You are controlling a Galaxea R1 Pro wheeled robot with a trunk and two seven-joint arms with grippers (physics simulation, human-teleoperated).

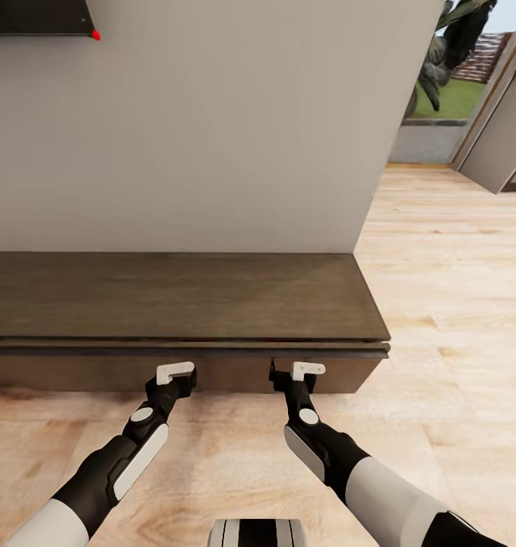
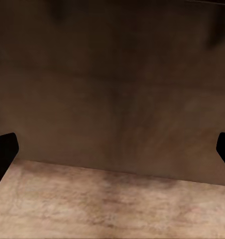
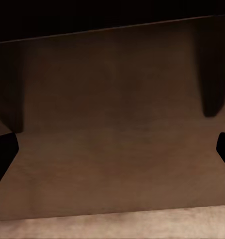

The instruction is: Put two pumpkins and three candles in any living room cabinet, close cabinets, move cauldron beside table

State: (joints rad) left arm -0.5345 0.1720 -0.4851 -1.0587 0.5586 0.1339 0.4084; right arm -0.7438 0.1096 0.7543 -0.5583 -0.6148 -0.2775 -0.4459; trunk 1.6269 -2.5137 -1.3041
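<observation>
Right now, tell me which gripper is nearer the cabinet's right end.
Right. The right gripper is at the cabinet front, close to its right end; the left gripper faces the same front farther toward the middle. Both have their jaws spread.

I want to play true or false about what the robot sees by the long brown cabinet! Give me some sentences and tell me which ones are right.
1. Both grippers are low down at the front of the cabinet. True: the left gripper and the right gripper sit just under its top edge.
2. A pumpkin sits on top of the cabinet. False: its top is bare brown wood.
3. The floor is light wood. True.
4. The left gripper is holding a candle. False: its jaws stand wide apart in the left wrist view, with nothing between them.
5. Green plants show outside at the far right. True.
</observation>
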